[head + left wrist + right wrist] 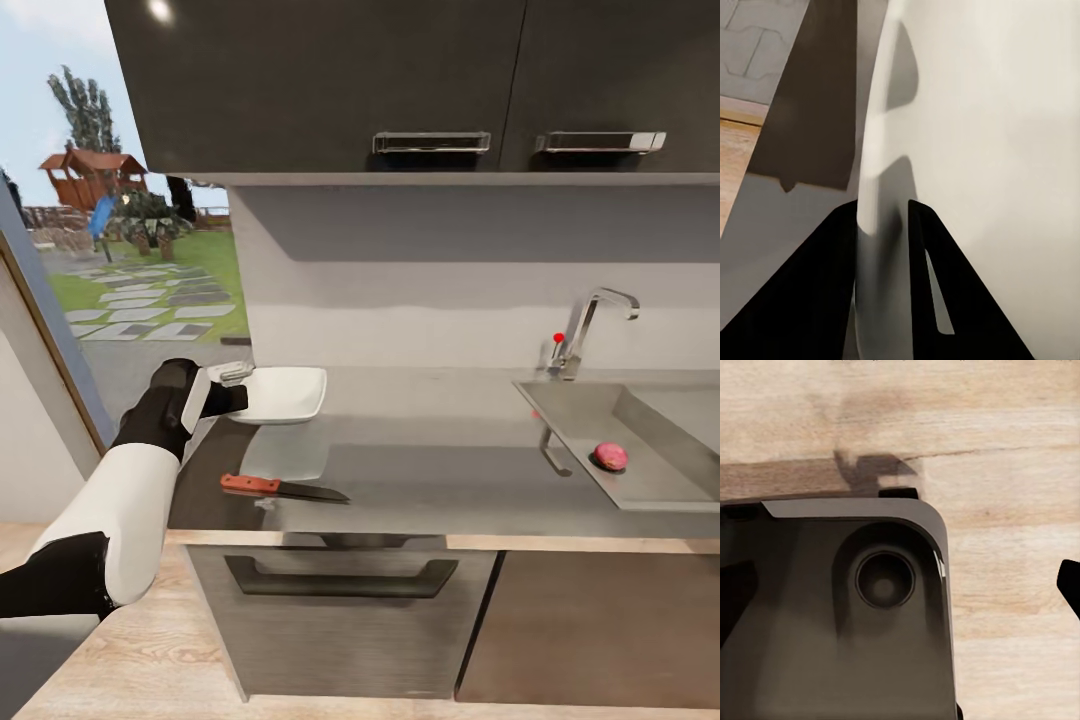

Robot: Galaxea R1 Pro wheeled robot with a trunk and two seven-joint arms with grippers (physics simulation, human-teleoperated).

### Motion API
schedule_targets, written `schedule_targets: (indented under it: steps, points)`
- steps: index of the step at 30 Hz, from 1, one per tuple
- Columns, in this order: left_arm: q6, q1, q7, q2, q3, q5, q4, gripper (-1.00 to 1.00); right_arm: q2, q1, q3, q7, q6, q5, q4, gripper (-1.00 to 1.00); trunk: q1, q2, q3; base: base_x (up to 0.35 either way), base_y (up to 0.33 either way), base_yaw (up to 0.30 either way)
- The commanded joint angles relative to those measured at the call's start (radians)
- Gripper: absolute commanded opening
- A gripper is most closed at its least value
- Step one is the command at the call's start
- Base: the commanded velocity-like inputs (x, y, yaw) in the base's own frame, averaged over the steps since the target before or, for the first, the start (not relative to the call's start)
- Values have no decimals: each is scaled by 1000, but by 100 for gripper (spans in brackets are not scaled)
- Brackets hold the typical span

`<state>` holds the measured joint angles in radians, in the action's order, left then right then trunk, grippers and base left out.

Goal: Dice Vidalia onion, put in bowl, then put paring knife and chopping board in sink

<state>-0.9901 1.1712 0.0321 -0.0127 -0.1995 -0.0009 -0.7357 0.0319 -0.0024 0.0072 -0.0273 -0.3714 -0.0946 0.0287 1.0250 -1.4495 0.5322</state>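
Left gripper (228, 388) is clamped on the left rim of the bowl (285, 392), at the countertop's (430, 470) left end. Knife (283, 488) lies flat near the front edge. Onion (610, 456) sits in the sink (570, 415). Right gripper (1069, 585): state cannot be told.

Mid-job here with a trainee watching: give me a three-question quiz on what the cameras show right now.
1. True or false: the Vidalia onion lies on the chopping board.
2. Multiple choice: the left gripper is A) holding the paring knife, B) closed over the rim of the bowl, C) hanging free above the sink.
3. Short answer: where is the paring knife lying?

Key
1. False; it sits in the sink.
2. B; in the left wrist view the fingers straddle the white rim.
3. On the countertop, in front of the bowl, near the front edge.
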Motion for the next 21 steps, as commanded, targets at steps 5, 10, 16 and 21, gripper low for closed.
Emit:
schedule_targets:
  steps: [5, 10, 16, 21]
  points:
    - [-9, -1, 3, -3, 5, -1, 6, -100, -6, 0, 7, -6, 3, -8, 6, 100, 0, -1, 1, 0, 0, 0]
    - [-9, -1, 2, -3, 18, -2, 35, -100, -28, 0, 7, -5, 4, -8, 16, 100, 0, -1, 1, 0, 0, 0]
    - [-9, -1, 3, -3, 42, -5, 47, -100, -43, 0, 10, -5, -27, -8, 50, 100, 0, -1, 1, 0, 0, 0]
    - [-9, -1, 3, -3, 65, -5, 42, -100, -44, -1, 10, -5, -29, -8, 55, 100, 0, -1, 1, 0, 0, 0]
